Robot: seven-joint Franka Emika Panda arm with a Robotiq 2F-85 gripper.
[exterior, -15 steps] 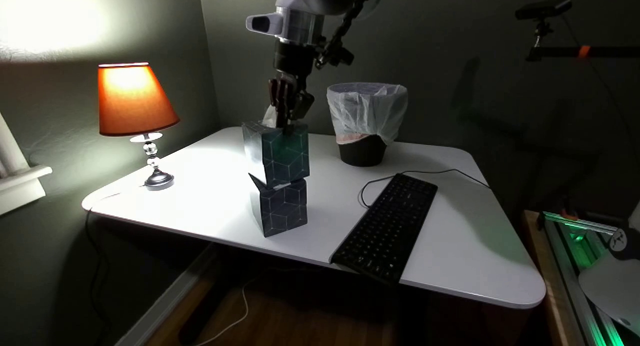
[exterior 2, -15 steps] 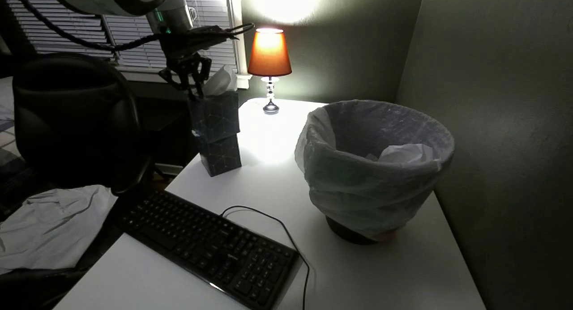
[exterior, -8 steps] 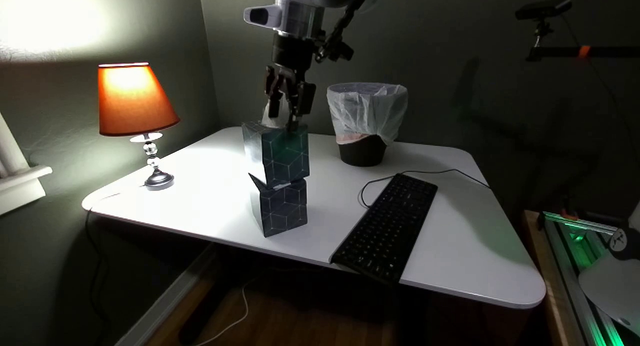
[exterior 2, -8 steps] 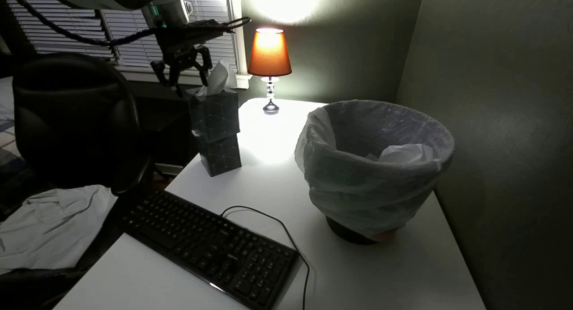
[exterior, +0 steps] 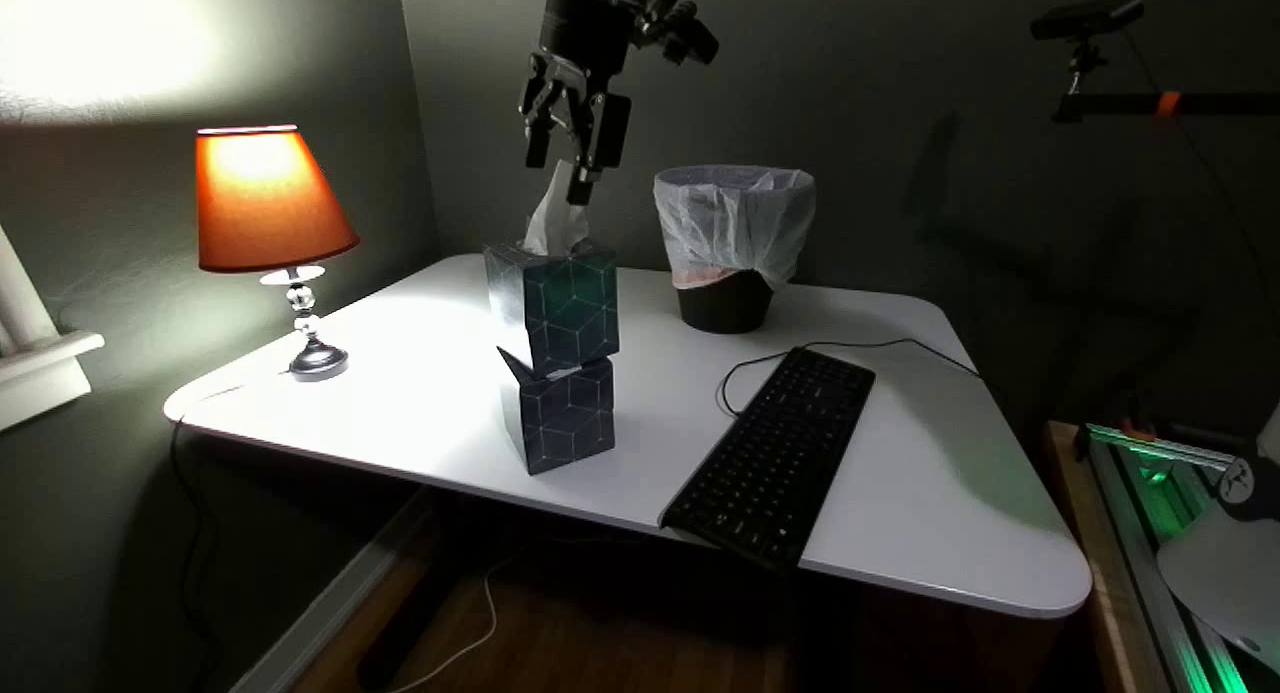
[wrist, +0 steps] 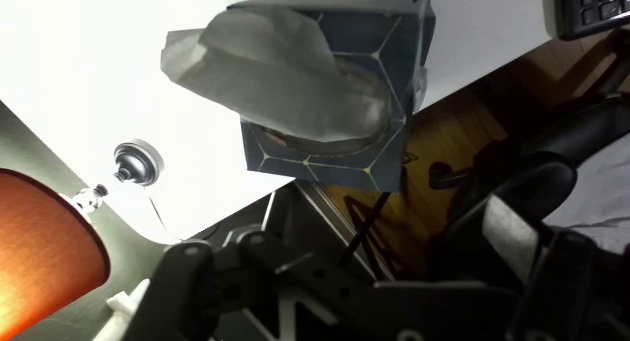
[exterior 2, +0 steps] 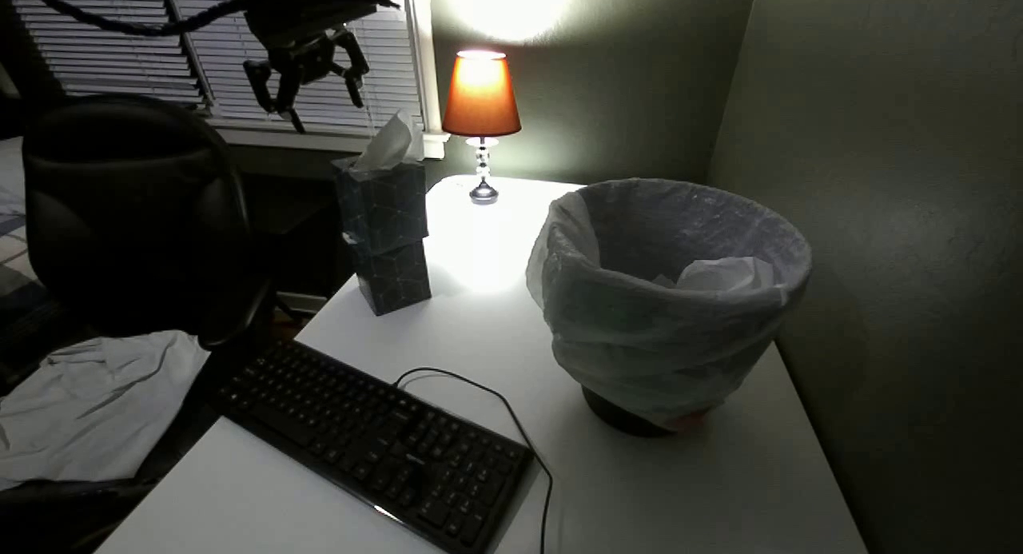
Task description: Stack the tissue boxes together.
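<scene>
Far left: orange-shaded table lamp (exterior: 272,208), lit, well apart from the work; steer clear.

Then the stack, near the edge of the white desk (exterior: 420,363): lower tissue box (exterior: 570,420) standing on the surface, upper tissue box (exterior: 575,318) on top of it, slightly offset, white tissue (exterior: 553,223) sticking up. Both dark with pale geometric lines. Can't tell if the upper one sits fully flat. Stacking looks as good as done; step in hand is likely backing off.

Over the stack: Robotiq gripper (exterior 2: 328,116), fingers spread, holding nothing, above the upper tissue box and not on it. In an exterior view a fingertip (exterior: 579,188) lines up with the tissue, so that clearance is hard to judge. To do it well: straight up first, fingers wide until the tips are well over the tissue; hooking or pinching it could drag the upper box askew. No sideways swing at this height, no early closing. If squaring up is wanted, a light push low on the upper box's side, not toward the desk edge, should beat a grasp from the top.

Right: lined trash bin (exterior: 727,305) and black keyboard (exterior: 775,448), both apart from the stack. Not needed; don't retreat low across either.
</scene>
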